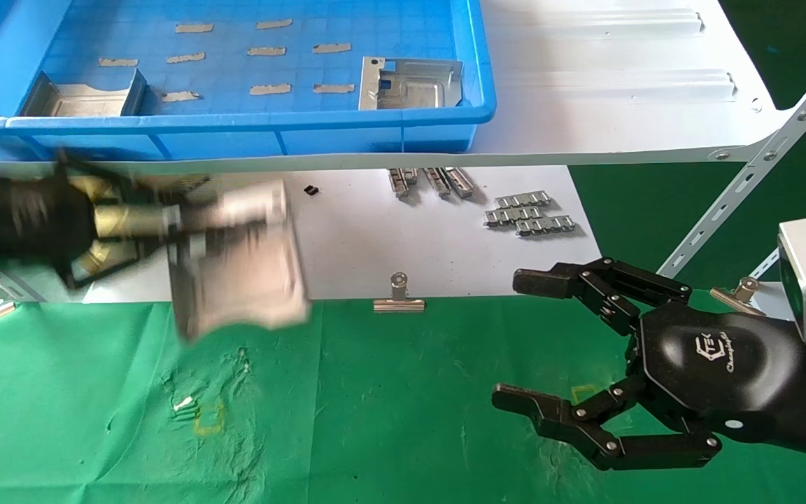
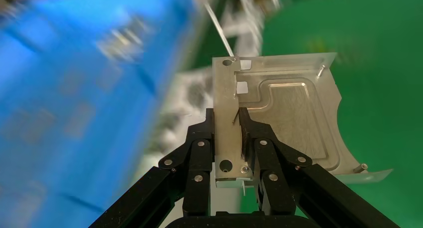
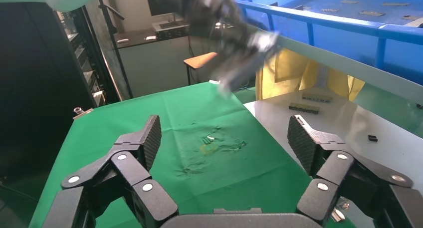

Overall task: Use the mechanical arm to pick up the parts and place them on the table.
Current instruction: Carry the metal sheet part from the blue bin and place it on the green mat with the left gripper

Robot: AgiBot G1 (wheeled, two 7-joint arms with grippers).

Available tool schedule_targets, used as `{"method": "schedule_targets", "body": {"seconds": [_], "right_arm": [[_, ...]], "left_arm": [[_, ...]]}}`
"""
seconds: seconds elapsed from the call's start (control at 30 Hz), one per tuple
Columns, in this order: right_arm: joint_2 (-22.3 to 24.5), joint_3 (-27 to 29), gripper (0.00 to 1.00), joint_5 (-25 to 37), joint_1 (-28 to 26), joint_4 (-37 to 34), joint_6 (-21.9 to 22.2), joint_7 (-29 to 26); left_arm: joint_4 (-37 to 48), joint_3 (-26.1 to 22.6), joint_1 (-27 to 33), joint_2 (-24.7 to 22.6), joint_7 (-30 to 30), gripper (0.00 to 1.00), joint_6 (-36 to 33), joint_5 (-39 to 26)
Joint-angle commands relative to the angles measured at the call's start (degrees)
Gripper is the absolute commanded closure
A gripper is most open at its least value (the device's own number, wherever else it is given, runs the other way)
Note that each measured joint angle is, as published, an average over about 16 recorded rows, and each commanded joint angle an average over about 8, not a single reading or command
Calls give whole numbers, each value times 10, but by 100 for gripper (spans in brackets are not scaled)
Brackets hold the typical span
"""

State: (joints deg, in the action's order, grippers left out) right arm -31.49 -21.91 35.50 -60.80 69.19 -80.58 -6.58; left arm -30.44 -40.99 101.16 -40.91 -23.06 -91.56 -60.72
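My left gripper (image 1: 186, 224) is shut on the bent-up edge of a silvery sheet-metal part (image 1: 242, 273) and holds it in the air over the near edge of the white board, at the left. In the left wrist view the fingers (image 2: 199, 148) pinch the part's edge flange (image 2: 227, 123), and its ribbed face (image 2: 294, 118) hangs over the green table (image 2: 379, 88). Two more parts, one (image 1: 410, 82) at the right and one (image 1: 85, 98) at the left, lie in the blue tray (image 1: 249, 126). My right gripper (image 1: 515, 343) is open and empty, parked above the green table (image 1: 389, 420) at the right.
A white board (image 1: 375, 238) holds small grey toothed strips (image 1: 529, 213) and binder clips (image 1: 399, 297). A scuffed patch with a yellow square mark (image 1: 208, 416) lies on the cloth below the held part. A white slotted shelf (image 1: 620, 91) with braces stands at the right rear.
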Motion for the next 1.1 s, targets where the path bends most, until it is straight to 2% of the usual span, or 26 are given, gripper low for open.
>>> {"method": "schedule_targets", "body": {"seconds": [0.03,0.2,0.43,0.47,0.7,0.73,1.1], "right_arm": [[0,0,0,0,0,0,0,0],[0,0,0,0,0,0,0,0],[0,0,0,0,0,0,0,0],[0,0,0,0,0,0,0,0],[0,0,0,0,0,0,0,0],[0,0,0,0,0,0,0,0],[0,0,0,0,0,0,0,0]], "left_arm": [[-17,-31,-18,14,-28,100,3,-4],[29,-88,-14,-7,-118,100,7,-62],[108,-128,-3,-40,-186,100,9,-92],[119,-132,-2,-44,-192,95,10,-94],[186,-141,-5,-64,-216,7,12,-87],[193,-141,-5,-66,-219,0,12,-84],[228,-139,-9,-70,-240,0,6,-60]]}}
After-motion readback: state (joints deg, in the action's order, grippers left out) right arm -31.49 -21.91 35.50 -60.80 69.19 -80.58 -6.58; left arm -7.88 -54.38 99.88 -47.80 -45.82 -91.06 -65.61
